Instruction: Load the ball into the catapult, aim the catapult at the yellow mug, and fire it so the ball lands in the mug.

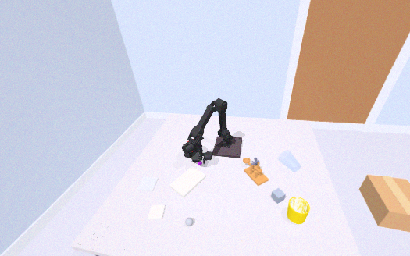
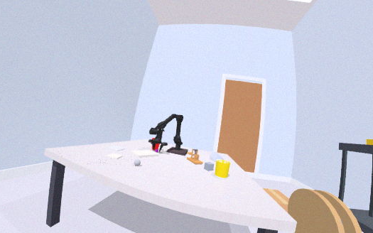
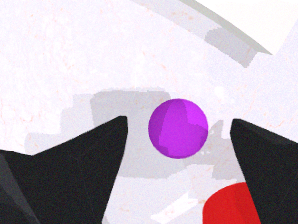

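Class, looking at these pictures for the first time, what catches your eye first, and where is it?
The purple ball sits on the table between the open gripper fingers, not yet gripped. Across the table, the yellow mug stands near the edge, with the orange catapult between it and the arm's base.
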### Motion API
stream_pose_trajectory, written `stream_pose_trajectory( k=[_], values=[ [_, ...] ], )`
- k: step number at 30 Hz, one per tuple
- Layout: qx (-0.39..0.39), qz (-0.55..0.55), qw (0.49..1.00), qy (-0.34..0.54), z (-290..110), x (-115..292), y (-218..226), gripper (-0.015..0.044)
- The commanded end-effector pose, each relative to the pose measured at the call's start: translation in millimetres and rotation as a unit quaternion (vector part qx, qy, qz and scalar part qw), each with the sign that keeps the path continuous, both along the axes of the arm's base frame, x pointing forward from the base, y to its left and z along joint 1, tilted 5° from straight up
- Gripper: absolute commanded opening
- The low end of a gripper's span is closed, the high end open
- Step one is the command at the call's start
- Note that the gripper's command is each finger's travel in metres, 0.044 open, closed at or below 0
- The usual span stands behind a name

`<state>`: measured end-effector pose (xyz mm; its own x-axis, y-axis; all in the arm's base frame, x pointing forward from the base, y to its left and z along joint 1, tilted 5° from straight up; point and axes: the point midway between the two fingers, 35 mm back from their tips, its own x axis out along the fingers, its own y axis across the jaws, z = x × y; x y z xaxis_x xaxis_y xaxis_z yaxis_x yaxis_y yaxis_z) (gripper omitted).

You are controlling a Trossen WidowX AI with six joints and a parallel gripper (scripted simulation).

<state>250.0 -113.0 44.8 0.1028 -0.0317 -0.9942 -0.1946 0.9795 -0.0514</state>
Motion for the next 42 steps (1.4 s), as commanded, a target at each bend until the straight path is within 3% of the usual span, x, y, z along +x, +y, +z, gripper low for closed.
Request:
stream_pose_trajectory(
  k=[1,4,11,15,37,42],
  values=[
    [0.003,0.002,1.0,0.002,-3.7,-0.4,0.8,0.0221],
    [0.003,0.002,1.0,0.002,-3.7,-0.4,0.8,0.0142],
    [0.003,0.002,1.0,0.002,-3.7,-0.4,0.8,0.0096],
    [0.004,0.001,1.0,0.001,0.2,0.4,0.8,0.0],
    [0.003,0.002,1.0,0.001,114.7,-5.6,4.7,0.0],
    [0.002,0.002,1.0,0.001,122.6,-7.9,5.8,0.0]
  ],
)
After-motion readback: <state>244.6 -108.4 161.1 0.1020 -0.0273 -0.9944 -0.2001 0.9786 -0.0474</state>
